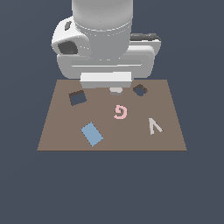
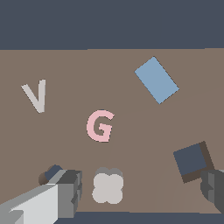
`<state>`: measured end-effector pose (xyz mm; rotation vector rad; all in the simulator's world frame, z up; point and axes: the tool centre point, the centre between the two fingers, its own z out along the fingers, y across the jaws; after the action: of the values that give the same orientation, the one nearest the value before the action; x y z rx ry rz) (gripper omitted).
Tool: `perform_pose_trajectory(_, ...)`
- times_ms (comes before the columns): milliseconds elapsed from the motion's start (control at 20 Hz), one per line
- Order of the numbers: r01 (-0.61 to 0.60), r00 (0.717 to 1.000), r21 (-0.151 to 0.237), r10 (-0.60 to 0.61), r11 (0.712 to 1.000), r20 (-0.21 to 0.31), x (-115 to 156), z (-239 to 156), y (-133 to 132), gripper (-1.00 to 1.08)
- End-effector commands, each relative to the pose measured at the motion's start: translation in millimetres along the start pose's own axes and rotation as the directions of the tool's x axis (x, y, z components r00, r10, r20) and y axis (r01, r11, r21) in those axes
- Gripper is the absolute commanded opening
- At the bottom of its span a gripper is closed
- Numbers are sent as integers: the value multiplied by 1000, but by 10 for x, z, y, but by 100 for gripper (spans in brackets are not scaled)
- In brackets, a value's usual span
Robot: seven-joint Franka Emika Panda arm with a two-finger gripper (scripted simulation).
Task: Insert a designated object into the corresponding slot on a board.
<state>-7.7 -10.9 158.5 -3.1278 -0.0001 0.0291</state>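
I am seeing the gripper (image 2: 140,192) standing spread wide, grasping nothing, with the small pale beige lobed block (image 2: 107,185) lying between its fingers on the flat brown rectangular board (image 2: 131,131), near the notched dark slot (image 1: 140,90).

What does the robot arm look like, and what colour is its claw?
The arm is chunky, rounded and glossy white, with a dark patch on its side. Its claw has blocky grey fingers on a lighter grey body. No cables or markings show.
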Motion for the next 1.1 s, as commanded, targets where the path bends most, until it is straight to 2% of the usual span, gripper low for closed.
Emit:
perform_pose_trajectory(0,0,1000,0,0,1000,0,0,0,0,100)
perform_pose_trajectory(500,-13,1000,-2,13,1000,-3,-144,174,-39,100)
perform_pose_trajectory(1050,-53,999,-8,53,999,-13,-588,741,-174,100)
